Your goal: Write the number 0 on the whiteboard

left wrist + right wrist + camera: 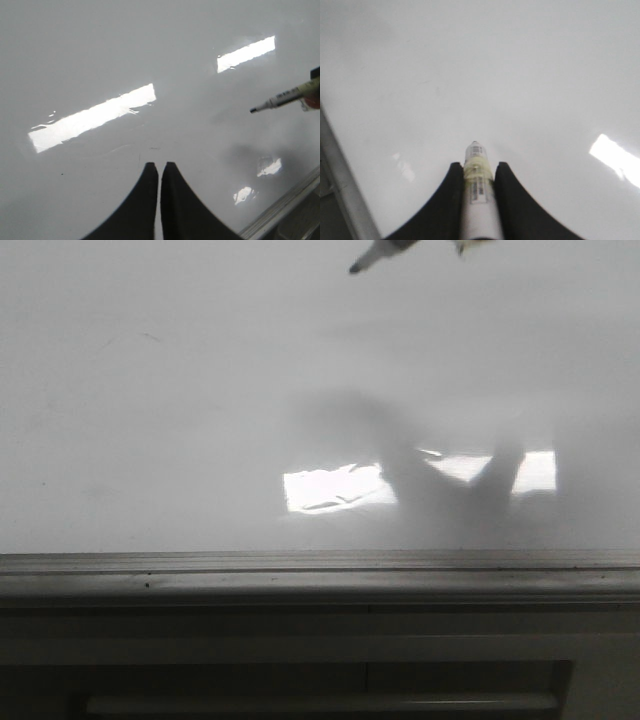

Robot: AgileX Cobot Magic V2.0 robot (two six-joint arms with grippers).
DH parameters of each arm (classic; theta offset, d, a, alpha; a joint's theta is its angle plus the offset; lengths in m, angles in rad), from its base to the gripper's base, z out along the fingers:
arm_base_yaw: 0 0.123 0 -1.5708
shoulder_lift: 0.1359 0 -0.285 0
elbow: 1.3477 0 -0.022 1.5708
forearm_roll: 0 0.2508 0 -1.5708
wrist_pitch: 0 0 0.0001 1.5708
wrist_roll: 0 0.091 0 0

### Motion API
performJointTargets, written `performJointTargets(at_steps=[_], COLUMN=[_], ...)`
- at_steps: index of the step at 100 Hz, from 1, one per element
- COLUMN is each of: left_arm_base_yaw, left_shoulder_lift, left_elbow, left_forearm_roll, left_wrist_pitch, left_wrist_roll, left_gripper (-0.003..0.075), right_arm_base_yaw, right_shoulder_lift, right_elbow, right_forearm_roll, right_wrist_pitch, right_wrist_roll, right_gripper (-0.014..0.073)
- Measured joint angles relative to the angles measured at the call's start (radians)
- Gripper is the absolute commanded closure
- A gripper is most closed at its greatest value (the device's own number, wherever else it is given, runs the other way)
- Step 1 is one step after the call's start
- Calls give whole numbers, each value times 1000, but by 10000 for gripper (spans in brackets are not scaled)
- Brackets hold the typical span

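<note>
The whiteboard (180,400) is a glossy white board that fills all three views; its grey metal frame (320,565) runs along the near edge. No number 0 shows on it; only faint marks. My right gripper (478,167) is shut on a white marker (479,190) with yellow tape, tip pointing at the board. The marker tip (372,258) shows at the top of the front view, and the marker (285,96) also shows in the left wrist view, above the board. My left gripper (160,166) is shut and empty over the board.
Bright rectangular light patches (330,488) reflect off the board, with the arm's shadow (440,480) across them. The frame edge also shows in the right wrist view (342,190) and the left wrist view (285,210). Below the frame is a grey ledge (320,670).
</note>
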Motion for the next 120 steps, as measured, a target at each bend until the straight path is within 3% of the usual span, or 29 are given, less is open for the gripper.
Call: performJointTargets(at_steps=[14,69,120], left_arm_base_yaw=[1,1,1], left_shoulder_lift=[0,0,0], left_elbow=[34,37,38], left_forearm_roll=[-32,-39,-39], left_wrist_pitch=[-34,-51,-51], left_wrist_roll=[-4,-4,-4], left_gripper=[740,740,740], right_arm_base_yaw=[-54,-55,-44], right_shoulder_lift=[61,227,271], right_elbow=[-24,-62,-147], right_forearm_roll=[-2,-14,-23], right_wrist_pitch=[-31,-61,51], right_wrist_roll=[0,0,2], right_gripper=[649,640,641])
